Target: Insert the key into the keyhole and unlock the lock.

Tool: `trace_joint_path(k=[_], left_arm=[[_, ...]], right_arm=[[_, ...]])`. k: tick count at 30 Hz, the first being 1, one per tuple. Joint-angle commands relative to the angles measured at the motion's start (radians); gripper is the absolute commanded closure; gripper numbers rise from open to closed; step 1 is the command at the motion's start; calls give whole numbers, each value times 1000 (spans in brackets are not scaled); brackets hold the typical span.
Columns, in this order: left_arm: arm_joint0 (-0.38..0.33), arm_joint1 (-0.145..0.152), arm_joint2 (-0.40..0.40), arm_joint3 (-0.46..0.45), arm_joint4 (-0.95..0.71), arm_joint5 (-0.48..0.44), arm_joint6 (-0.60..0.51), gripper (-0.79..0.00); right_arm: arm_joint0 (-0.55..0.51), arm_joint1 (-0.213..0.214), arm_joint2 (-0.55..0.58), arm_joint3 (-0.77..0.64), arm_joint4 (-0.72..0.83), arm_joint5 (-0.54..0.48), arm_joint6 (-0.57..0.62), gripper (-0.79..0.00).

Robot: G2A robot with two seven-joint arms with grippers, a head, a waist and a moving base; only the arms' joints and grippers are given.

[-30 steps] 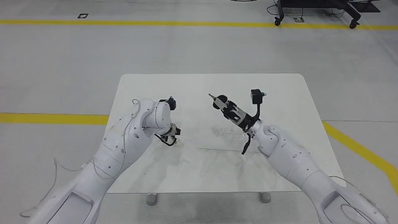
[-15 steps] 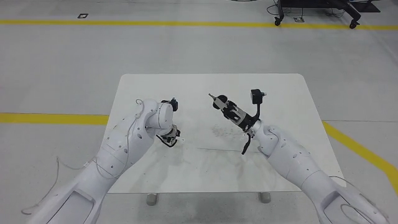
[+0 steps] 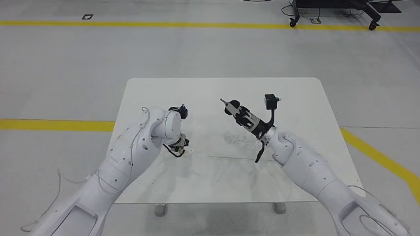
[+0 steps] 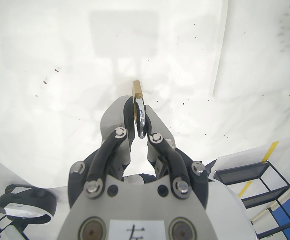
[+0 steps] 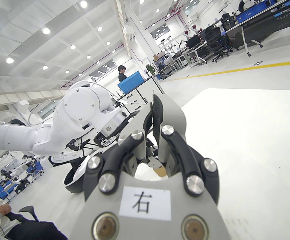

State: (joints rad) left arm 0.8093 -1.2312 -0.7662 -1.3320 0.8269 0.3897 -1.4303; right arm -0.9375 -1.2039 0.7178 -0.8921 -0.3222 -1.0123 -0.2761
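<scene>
My left gripper point(image 4: 138, 105) is clamped on the lock point(image 4: 137, 89), pinching it edge-on between the two fingers point(image 4: 115, 116). The brass body pokes out past my fingertips toward the table point(image 4: 60, 26), and the shiny loop point(image 4: 140, 126) runs back between the black pads. The end of the body is close over the white tabletop, but I cannot tell whether it touches. The keyhole is hidden from me at this angle. Small dark specks point(image 4: 183, 103) dot the table nearby.

From above, my left gripper point(image 3: 177, 145) sits low over the left middle of the table point(image 3: 295, 92), tucked under my own wrist, and the lock is too small to pick out there. My right gripper point(image 3: 231, 109) is held near the table's middle, farther from me than the left one and aimed away from me toward the left side.

In my right wrist view the right gripper point(image 5: 154, 109) has its fingers point(image 5: 171, 116) pressed together on the key point(image 5: 153, 92), which shows as a thin sliver standing out past the tips. From above the key point(image 3: 223, 101) is a fine point beyond the gripper. My left arm point(image 5: 80, 111) shows beyond it, bent down toward the table.

The key and the lock are well apart, each in its own gripper, and the key is not in the lock
</scene>
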Motion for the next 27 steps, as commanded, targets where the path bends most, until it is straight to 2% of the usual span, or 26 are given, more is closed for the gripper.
trace_joint_path(k=[1,4,6,7,12,15,23,27], left_arm=[[3,0,-1,-9,1,-2,-2,0],[5,-1,-3,-15,7,-2,-2,0],[6,-1,-3,-16,16,-4,-4,-43],[7,-1,-4,-16,17,-5,-5,-92],[11,-1,-11,-17,25,-12,-12,-126],[15,-1,-12,-18,35,-17,-17,-197],[25,-2,-25,-31,48,-21,-21,-15],[27,-4,-31,-40,55,-15,-15,0]], right_arm=[[0,0,0,0,0,0,0,0],[0,0,0,0,0,0,0,0],[0,0,0,0,0,0,0,0],[0,0,0,0,0,0,0,0],[0,0,0,0,0,0,0,0],[0,0,0,0,0,0,0,0],[0,0,0,0,0,0,0,0],[0,0,0,0,0,0,0,0]])
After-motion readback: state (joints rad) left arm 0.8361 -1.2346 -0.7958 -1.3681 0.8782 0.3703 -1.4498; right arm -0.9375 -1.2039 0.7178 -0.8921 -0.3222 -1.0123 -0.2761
